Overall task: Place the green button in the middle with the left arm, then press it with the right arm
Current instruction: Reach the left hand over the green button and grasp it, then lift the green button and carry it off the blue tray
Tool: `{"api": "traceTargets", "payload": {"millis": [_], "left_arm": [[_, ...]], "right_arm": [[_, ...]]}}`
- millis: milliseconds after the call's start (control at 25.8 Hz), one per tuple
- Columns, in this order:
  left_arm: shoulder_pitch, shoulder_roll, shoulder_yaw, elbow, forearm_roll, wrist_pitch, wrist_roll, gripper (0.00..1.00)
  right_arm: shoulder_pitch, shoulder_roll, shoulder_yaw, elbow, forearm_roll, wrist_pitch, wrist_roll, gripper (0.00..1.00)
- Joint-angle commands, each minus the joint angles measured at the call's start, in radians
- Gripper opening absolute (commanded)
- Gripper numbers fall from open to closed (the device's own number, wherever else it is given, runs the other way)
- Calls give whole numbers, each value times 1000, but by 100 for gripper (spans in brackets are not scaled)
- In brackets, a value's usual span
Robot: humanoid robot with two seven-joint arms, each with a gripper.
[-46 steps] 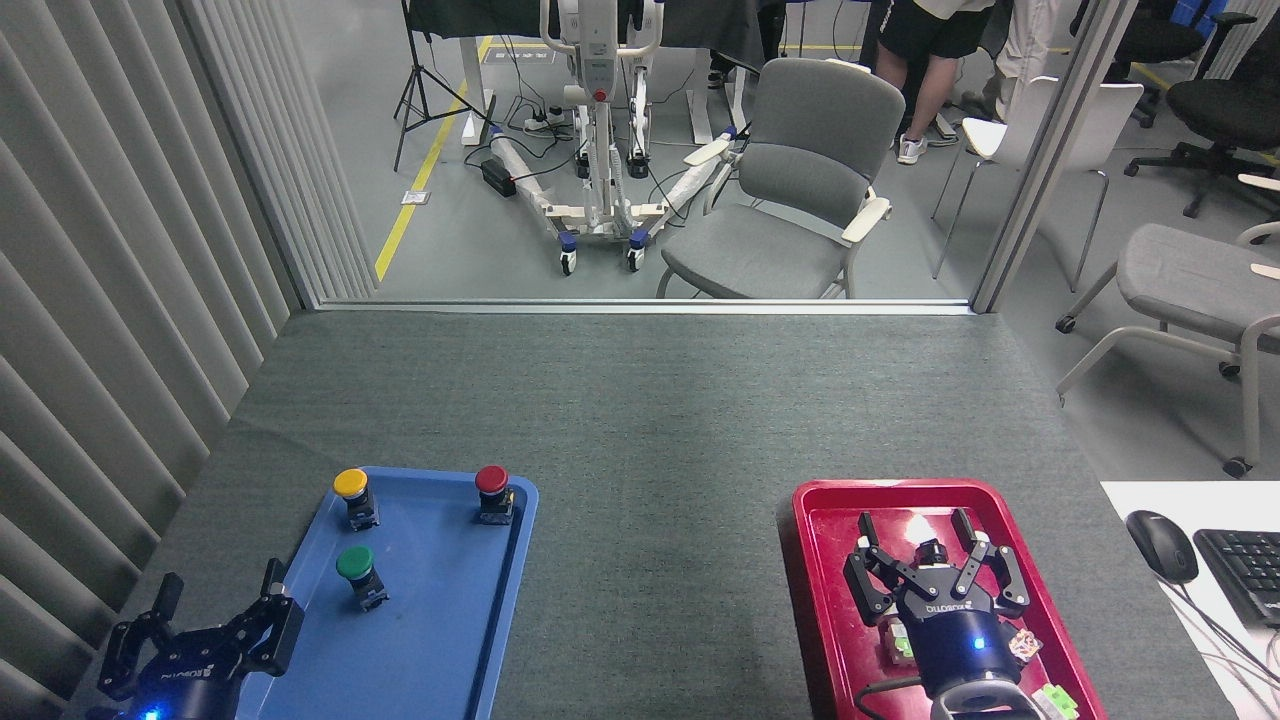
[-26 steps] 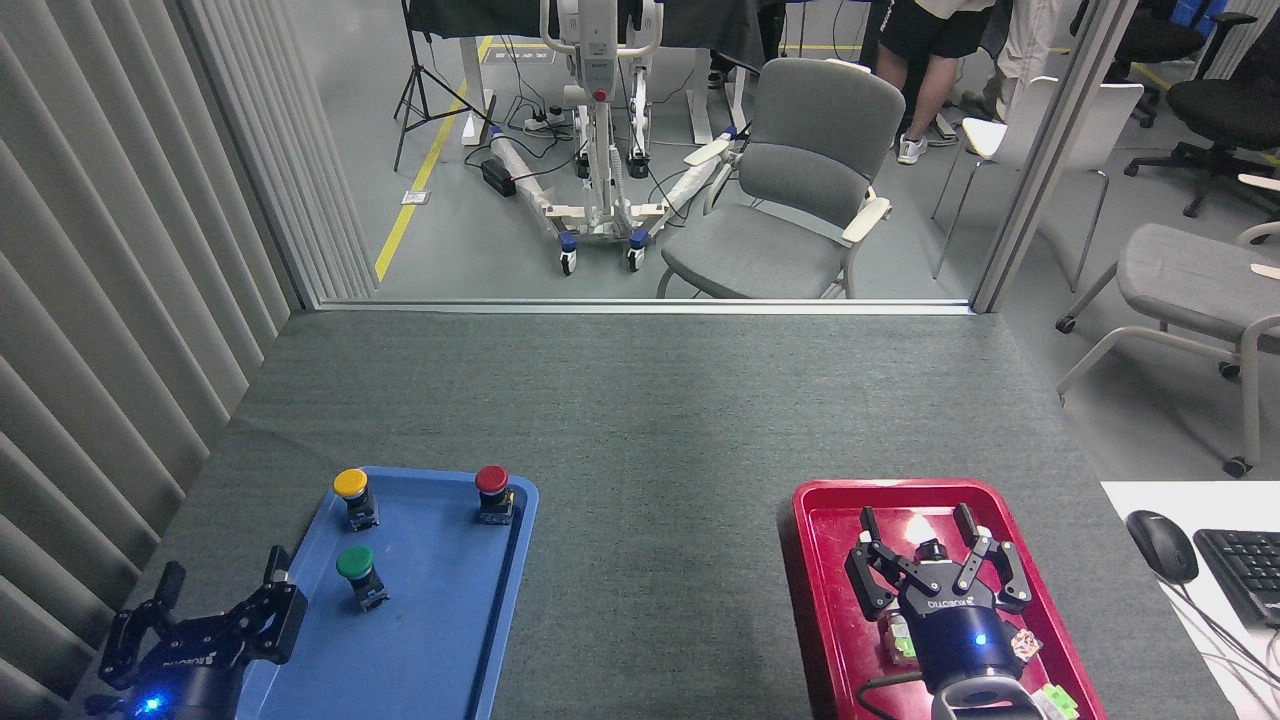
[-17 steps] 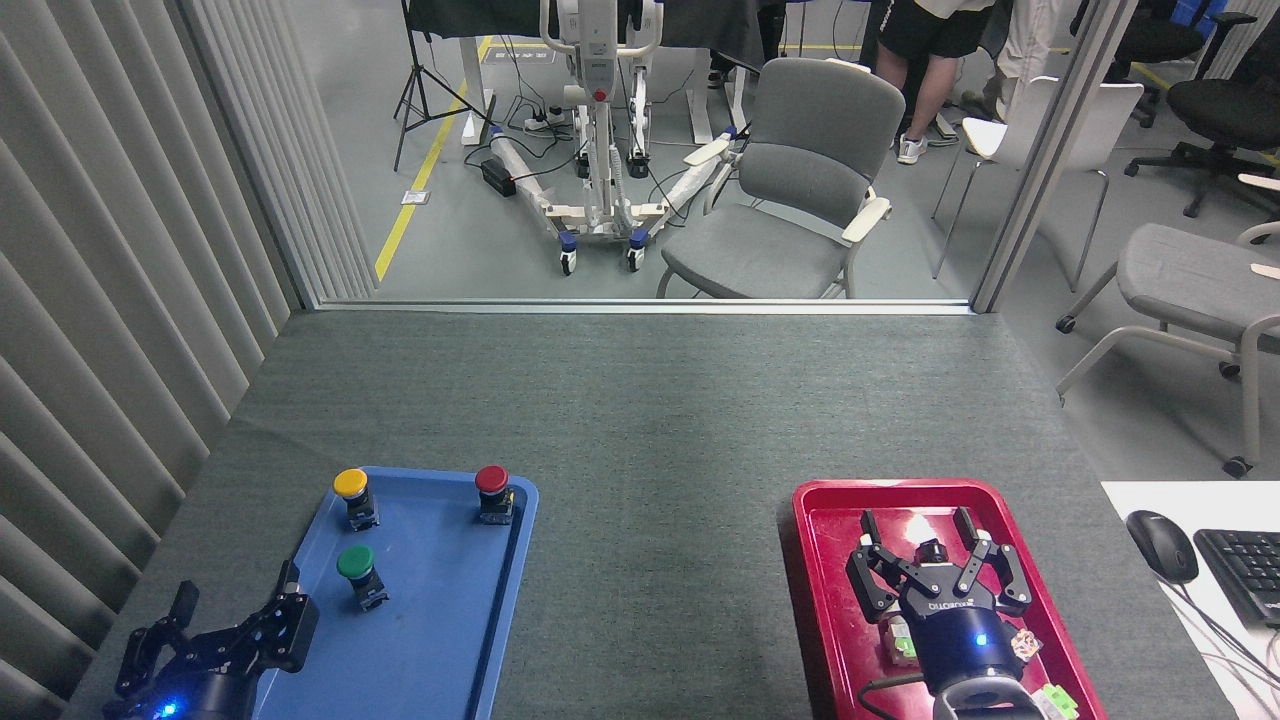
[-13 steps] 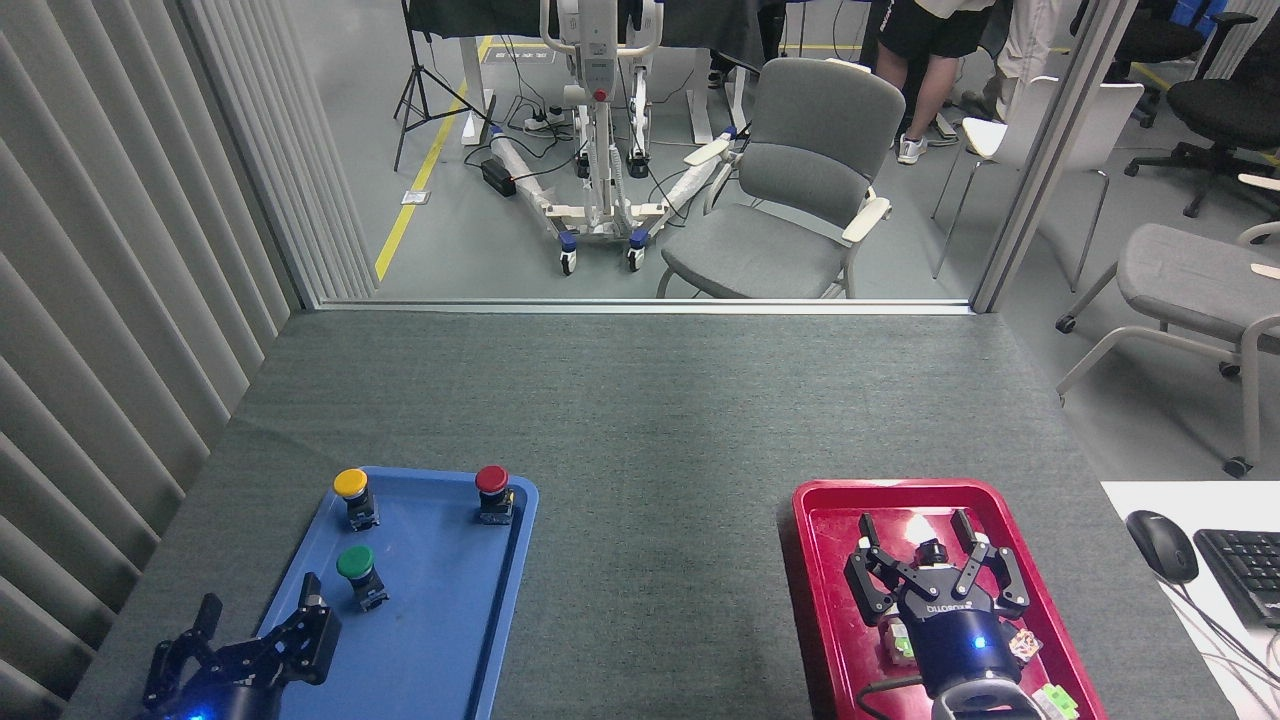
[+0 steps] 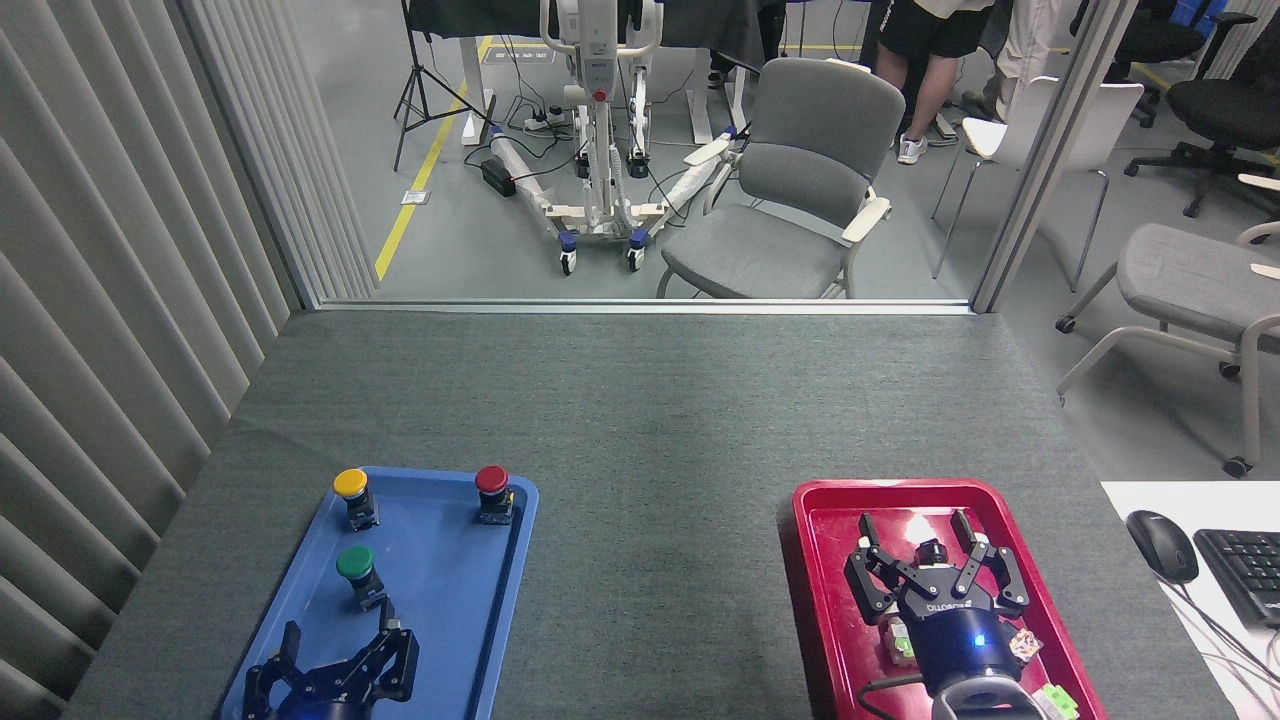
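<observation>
**Green button in the blue tray, left end effector just below it**

The green button stood upright in the blue tray, left of the tray's centre. The left end effector hovered over the tray's near end, at the button's 6 o'clock and just short of it, with its fingers spread and nothing between them. The right-hand finger's tip came near the button's dark base; whether it touched could not be told.

Two other buttons shared the tray. The yellow button stood at the green one's 12 o'clock, near the tray's far left corner. The red button stood at about 2 o'clock, by the far right corner. Both were well apart from the green one, and neither lay between it and the end effector.

The middle, bare grey-green cloth on the tabletop, lay at the button's 3 o'clock, past the tray's right rim.

Further toward 3 o'clock sat the red tray. The right end effector hung over it, fingers spread and holding nothing. Small coloured items lay in that tray's near end, partly hidden by the arm. A mouse and a keyboard rested on a white surface at the right edge. A grey chair stood at 12 o'clock beyond the tabletop.
</observation>
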Motion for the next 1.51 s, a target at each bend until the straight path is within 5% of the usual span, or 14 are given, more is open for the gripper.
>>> {"api": "traceTargets", "payload": {"millis": [0,544,583,699,816,1087,1320,1476], "left_arm": [[-62,-9,-2,97,-3,13,32,98],[-220,7,-2,313,-7,20,92,89],[-227,11,-2,324,-7,20,99,83],[-230,17,-2,333,-10,20,119,34],[-224,17,-4,338,-14,18,124,2],[-164,25,-67,209,-30,-92,139,0],[-111,14,-199,-109,-20,-404,138,0],[-155,-55,-426,101,-63,-396,136,0]], "right_arm": [[-8,4,-2,0,-2,1,3,100],[-26,-29,4,18,-45,10,-1,100],[-24,-29,4,18,-45,10,-1,100],[-20,-27,7,18,-45,10,-1,100],[-17,-29,10,17,-45,12,-1,100],[-15,-41,32,17,-43,13,3,100],[-17,-49,35,14,-37,7,3,100],[-17,-62,35,14,-37,7,5,100]]}}
